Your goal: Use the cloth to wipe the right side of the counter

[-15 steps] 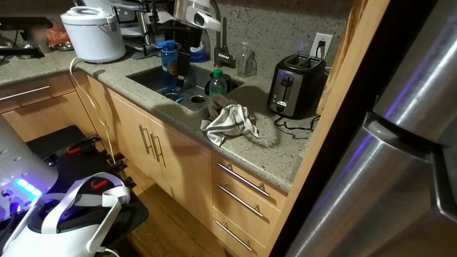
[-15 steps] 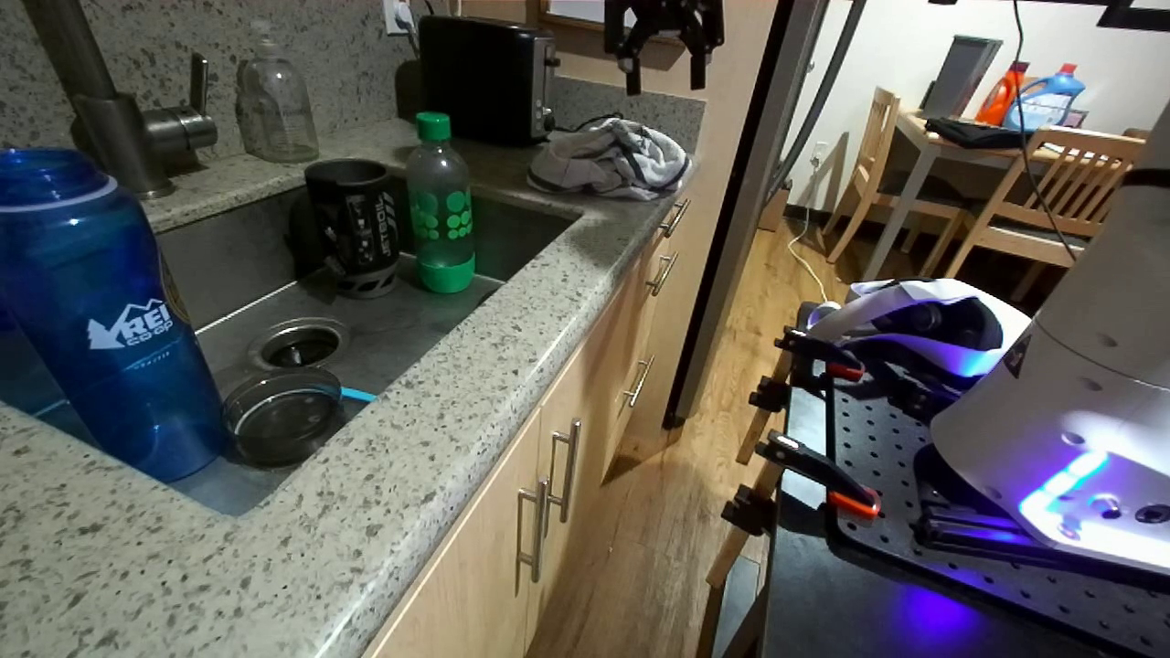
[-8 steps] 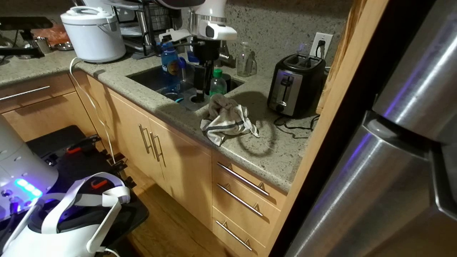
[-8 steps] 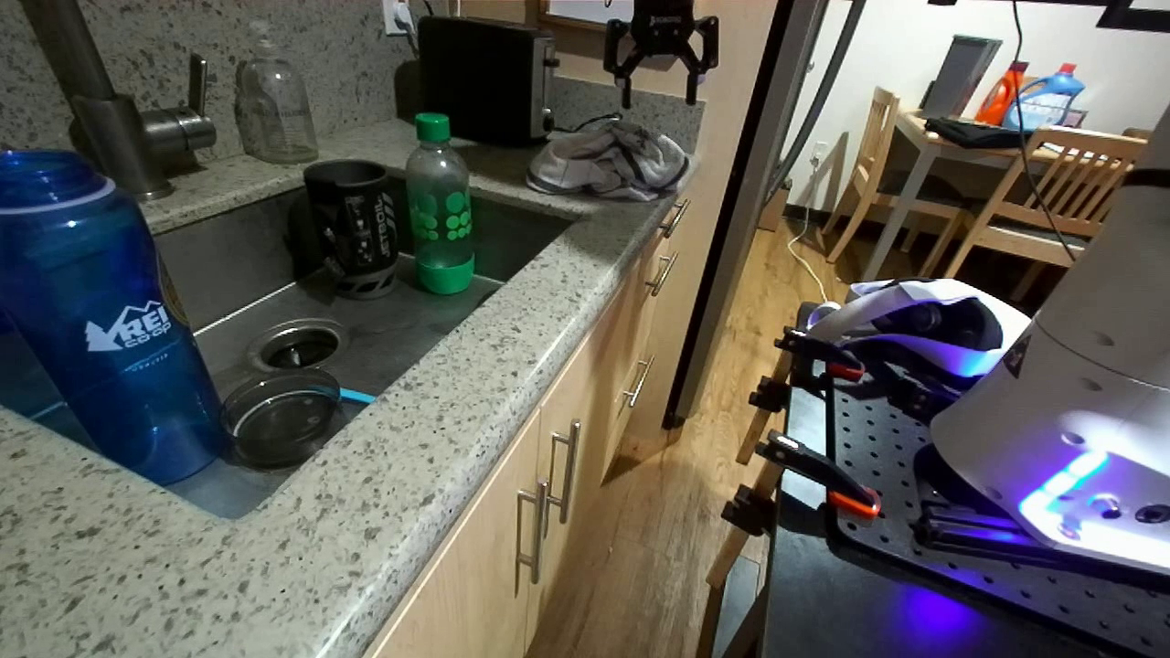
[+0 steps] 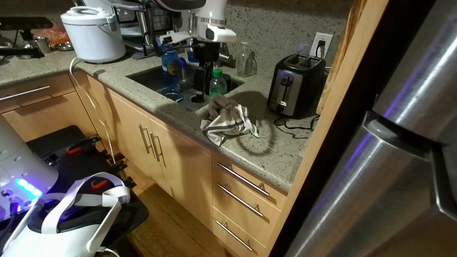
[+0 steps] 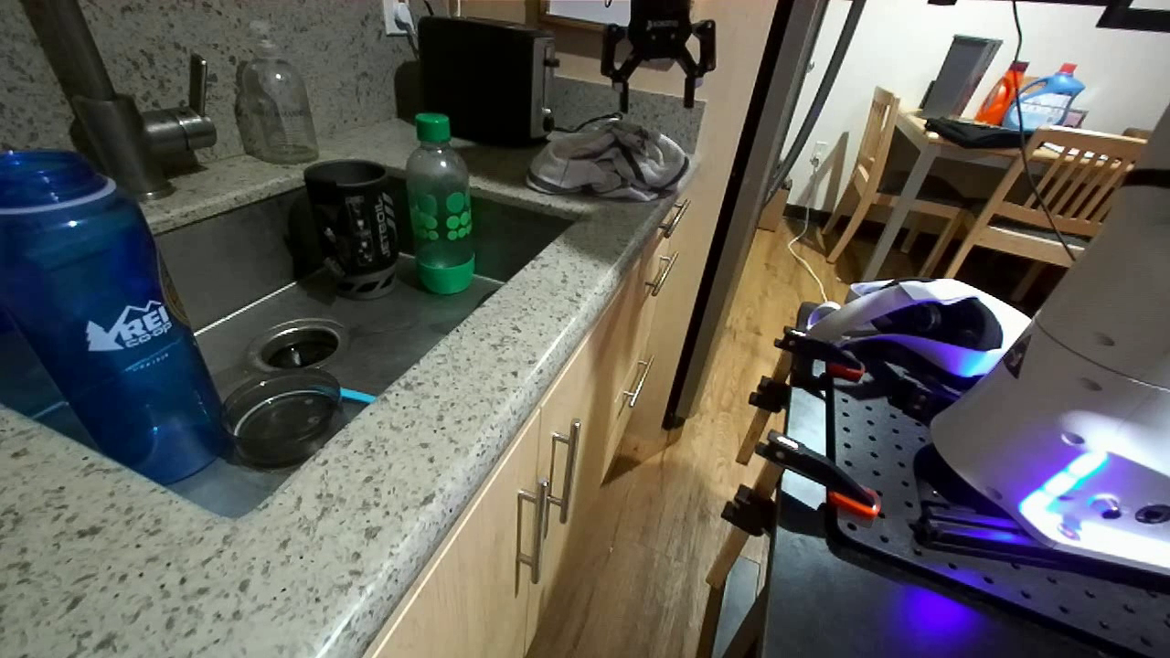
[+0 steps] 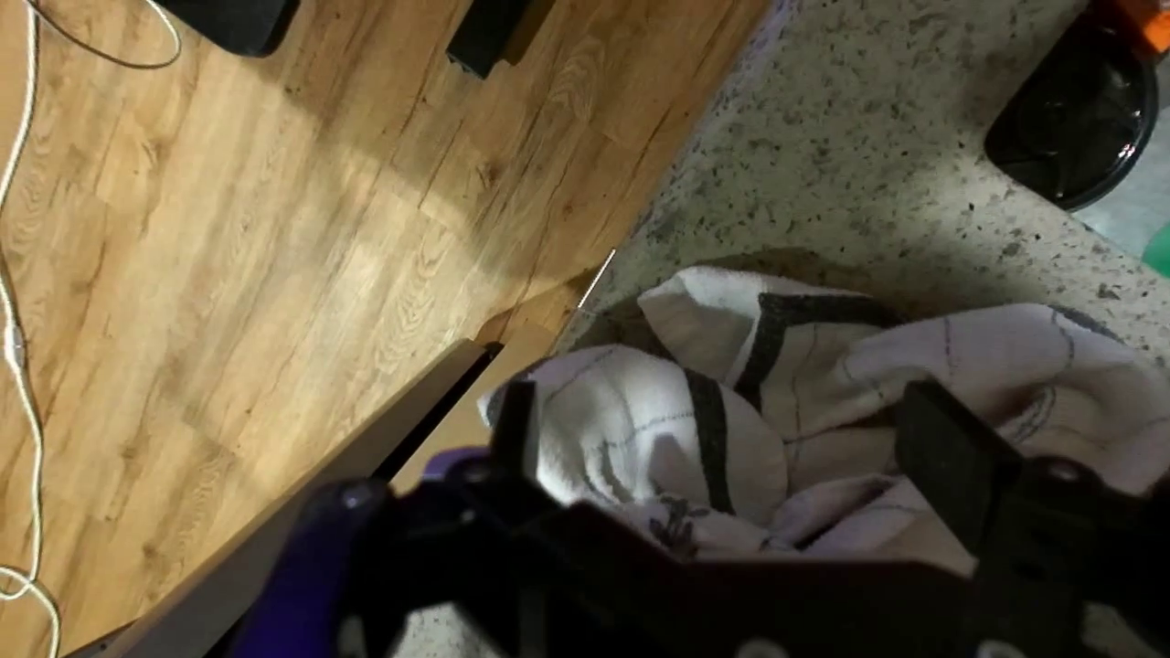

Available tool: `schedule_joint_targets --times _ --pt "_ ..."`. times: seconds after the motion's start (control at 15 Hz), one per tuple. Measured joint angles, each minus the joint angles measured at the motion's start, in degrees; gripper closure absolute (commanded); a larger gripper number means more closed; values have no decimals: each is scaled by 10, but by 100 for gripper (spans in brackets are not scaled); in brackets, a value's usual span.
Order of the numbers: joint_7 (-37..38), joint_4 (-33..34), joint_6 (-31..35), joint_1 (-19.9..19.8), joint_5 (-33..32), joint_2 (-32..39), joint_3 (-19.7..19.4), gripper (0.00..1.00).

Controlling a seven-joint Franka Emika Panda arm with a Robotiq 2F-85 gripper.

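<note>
White cloth (image 5: pixel 232 121), one heap, below two spread fingers (image 7: pixel 955 457)

We count one cloth, marked with dark stripes and crumpled on the counter (image 5: pixel 271 160) near its front edge, just beside one sink (image 6: pixel 233 260) and near one toaster (image 5: pixel 296 85). We see both fingers standing wide apart and unclenched above it; in the wrist view the cloth shows between them, and they cover part of it from us.

In the sink we count one blue bottle (image 6: pixel 110 292), one green-capped bottle (image 6: pixel 441 215), one black cup (image 6: pixel 352 224) and one clear round dish (image 6: pixel 283 420). Behind it stand one faucet (image 6: pixel 128 137) and one clear bottle (image 6: pixel 277 114), and farther along the counter sits one white cooker (image 5: pixel 94 37). Below the counter, in both exterior views, we find two upright door handles (image 6: pixel 539 530) and three drawer handles (image 5: pixel 240 200).

On the right-hand stretch, in an exterior view, the toaster takes up the back, its cord (image 5: pixel 313 124) lies on the counter beside it, and one wooden panel (image 5: pixel 323 141) closes that end, with one steel fridge (image 5: pixel 385 189) just past it. The arm (image 5: pixel 210 14) blocks our sight of part of the faucet there. Across from the counter we see one white headset (image 5: pixel 60 241), two red-tipped clamps (image 6: pixel 813 471) and, farther off, one orange jug (image 6: pixel 998 99) and one blue jug (image 6: pixel 1051 96).
</note>
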Motion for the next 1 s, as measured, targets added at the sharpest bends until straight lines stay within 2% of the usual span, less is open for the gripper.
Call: schedule_joint_targets --times 0.33,0.6,1.0 --pt "2 23 1 1 1 44 0 0" --pt "21 50 28 0 6 80 -2 0" --pt "51 74 50 -1 30 103 -14 0"
